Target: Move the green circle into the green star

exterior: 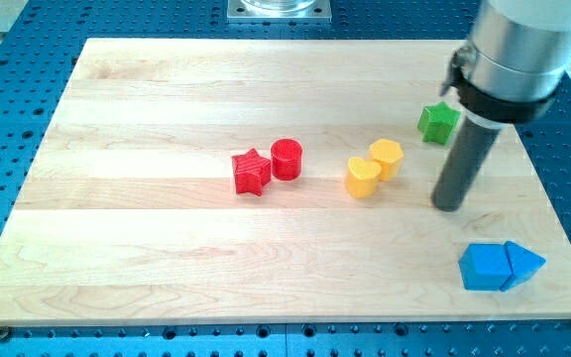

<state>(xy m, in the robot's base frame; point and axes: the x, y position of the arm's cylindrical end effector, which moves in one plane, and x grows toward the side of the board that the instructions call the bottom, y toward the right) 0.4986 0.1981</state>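
Note:
A green star point(437, 122) lies near the view's right, toward the top of the wooden board point(167, 248). No green circle shows; it may be hidden behind the rod or arm. My tip point(449, 206) rests on the board below the green star, to the right of the yellow blocks. The rod rises from there and covers the area just right of the star.
A red star point(251, 172) and a red cylinder point(286, 159) touch near the middle. Two yellow blocks point(363, 178) point(387, 158) sit side by side to their right. A blue cube point(485, 267) and a blue triangle point(523, 264) lie at the bottom right.

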